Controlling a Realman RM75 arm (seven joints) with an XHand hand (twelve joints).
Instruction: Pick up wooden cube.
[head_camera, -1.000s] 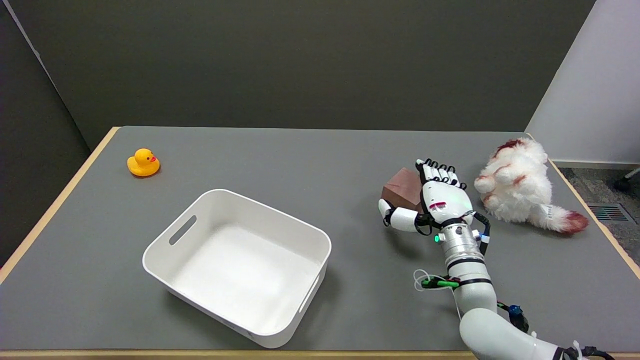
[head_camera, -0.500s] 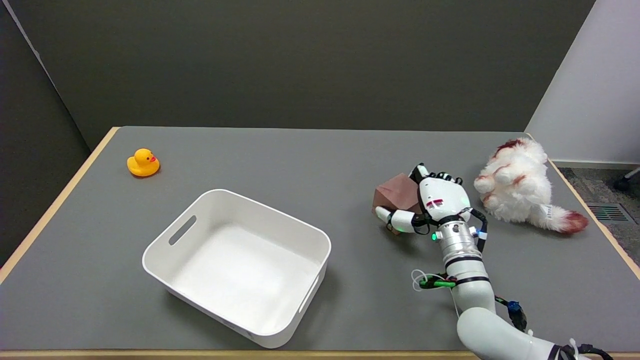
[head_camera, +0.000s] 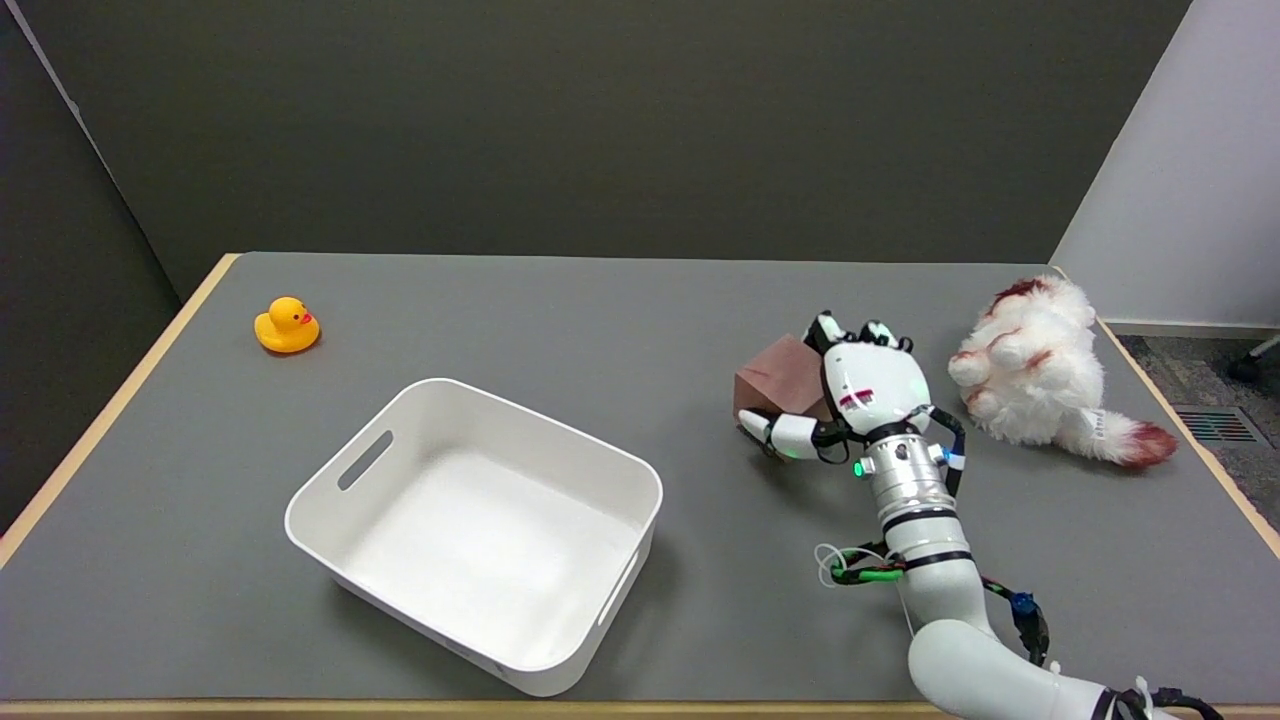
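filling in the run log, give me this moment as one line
stage: grasping | right hand: fingers wrapped on wooden cube | cube: tilted, lift unclear | bin: nothing in it | nearby: plush toy, rubber duck

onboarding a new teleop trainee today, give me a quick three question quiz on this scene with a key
1. True or false: the right hand grips the wooden cube.
2. Multiple choice: what lies just right of the hand in the head view? A) rubber duck B) white bin C) plush toy
3. Fill in: the rubber duck sits near the table's far ____ corner in the head view.

Key
1. True: the fingers wrap round the cube's far right side and the thumb presses its near side.
2. C: the plush toy lies beside the hand, apart from it; the white bin sits to the left.
3. Left, on the grey table.
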